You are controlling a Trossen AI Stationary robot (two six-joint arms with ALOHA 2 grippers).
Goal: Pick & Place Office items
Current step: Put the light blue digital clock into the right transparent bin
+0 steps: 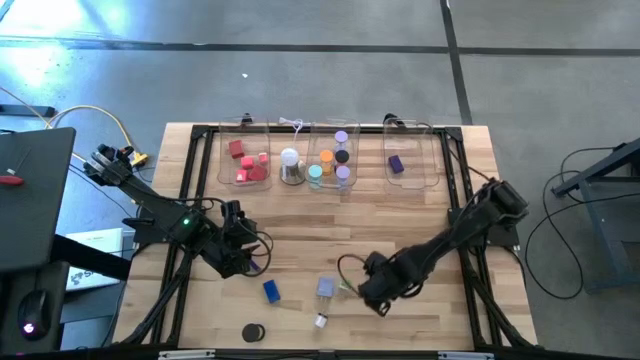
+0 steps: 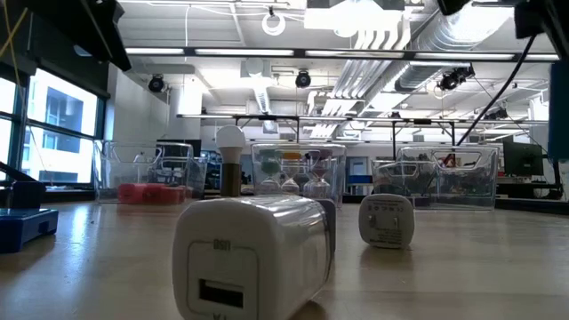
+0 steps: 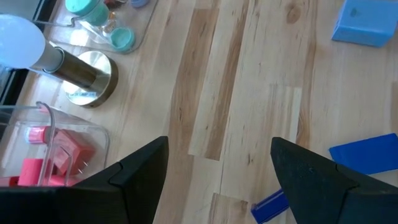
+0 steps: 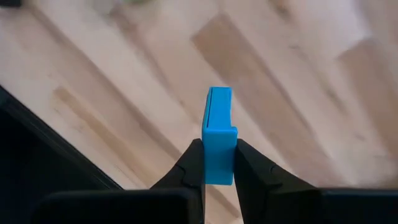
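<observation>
My right gripper (image 1: 373, 293) hangs over the near right part of the table, shut on a small bright blue piece (image 4: 218, 134). My left gripper (image 1: 243, 258) stands open above bare wood at the near left (image 3: 217, 162), holding nothing. Loose on the wood lie a blue block (image 1: 271, 291), a pale grey-purple block (image 1: 325, 288), a small white piece (image 1: 321, 321) and a black disc (image 1: 252, 332). In the left wrist view, more blue pieces (image 3: 365, 154) lie on the wood close to the fingers. My right gripper pinches the blue piece's two broad flat faces at its near end (image 4: 219, 168) between its two fingers (image 4: 191, 163). The fingers come from above, pointing down. The piece juts out past the fingertips, lifted clear of the wood.
Three clear bins stand along the far edge: one with red and pink pieces (image 1: 245, 162), one with coloured cylinders (image 1: 332, 160), one with a purple piece (image 1: 397, 163). A white dome on a silvery base (image 1: 290, 165) stands between the first two. A black frame (image 1: 460, 200) rims the table.
</observation>
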